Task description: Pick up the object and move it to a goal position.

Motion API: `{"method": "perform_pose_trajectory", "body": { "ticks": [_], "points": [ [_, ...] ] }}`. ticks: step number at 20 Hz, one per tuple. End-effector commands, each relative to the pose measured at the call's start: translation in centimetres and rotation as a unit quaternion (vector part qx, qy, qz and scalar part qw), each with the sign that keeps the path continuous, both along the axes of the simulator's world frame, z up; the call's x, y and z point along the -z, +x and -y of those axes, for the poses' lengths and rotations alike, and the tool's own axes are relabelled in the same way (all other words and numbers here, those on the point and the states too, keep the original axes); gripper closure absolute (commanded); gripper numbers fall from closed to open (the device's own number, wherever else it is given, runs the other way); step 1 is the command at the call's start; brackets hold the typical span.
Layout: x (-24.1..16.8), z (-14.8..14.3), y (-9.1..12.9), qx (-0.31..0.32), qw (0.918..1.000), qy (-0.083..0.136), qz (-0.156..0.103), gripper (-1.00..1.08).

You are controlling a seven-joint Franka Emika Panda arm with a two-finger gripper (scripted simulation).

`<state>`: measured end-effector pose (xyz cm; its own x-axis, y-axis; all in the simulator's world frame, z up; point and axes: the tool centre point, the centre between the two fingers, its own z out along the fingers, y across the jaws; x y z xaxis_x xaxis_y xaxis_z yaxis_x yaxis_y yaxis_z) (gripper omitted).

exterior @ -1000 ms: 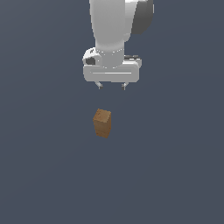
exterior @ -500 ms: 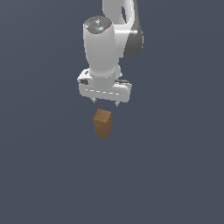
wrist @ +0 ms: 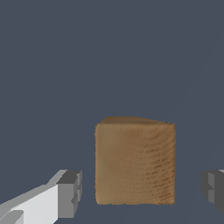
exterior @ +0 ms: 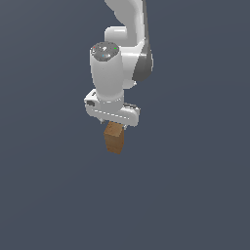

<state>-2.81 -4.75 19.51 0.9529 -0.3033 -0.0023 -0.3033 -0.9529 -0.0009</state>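
End effector (wrist: pixel 140 190) spread, fingers (wrist: pixel 70 194) either side of wooden block (wrist: pixel 135 162), gaps showing, not touching.

The block (exterior: pixel 114 138) is rendered with a brown wood texture; in the wrist view (wrist: pixel 135 164) fine curved grain lines are seen across its broad face, and the finish appears matt, with softly rounded edges. The gripper (exterior: pixel 113 123) and the arm (exterior: pixel 115 68) are shown in smooth white plastic-like casing with a slight sheen, broken by a dark grey joint section. The fingertips (wrist: pixel 70 193) are capped with matt grey pads. The ground surface (exterior: pixel 195 195) is rendered as a flat, uniform, matt slate grey.
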Motion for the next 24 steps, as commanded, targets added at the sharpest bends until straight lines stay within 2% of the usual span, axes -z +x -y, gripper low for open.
{"method": "perform_pose_trajectory", "body": {
  "ticks": [1, 6, 15, 20, 21, 24],
  "points": [
    [0.2, 0.1, 0.1, 0.003, 1.0, -0.001, 0.001, -0.92],
    [0.7, 0.0, 0.0, 0.001, 1.0, 0.0, 0.0, -0.92],
    [4.5, 0.1, 0.0, 0.003, 1.0, -0.001, 0.001, -0.92],
    [5.2, 0.1, 0.1, 0.003, 1.0, -0.001, 0.001, -0.92],
    [5.2, 0.1, 0.1, 0.003, 1.0, -0.001, 0.001, 1.08],
    [5.2, 0.1, 0.1, 0.003, 1.0, -0.001, 0.001, 1.08]
  ]
}}
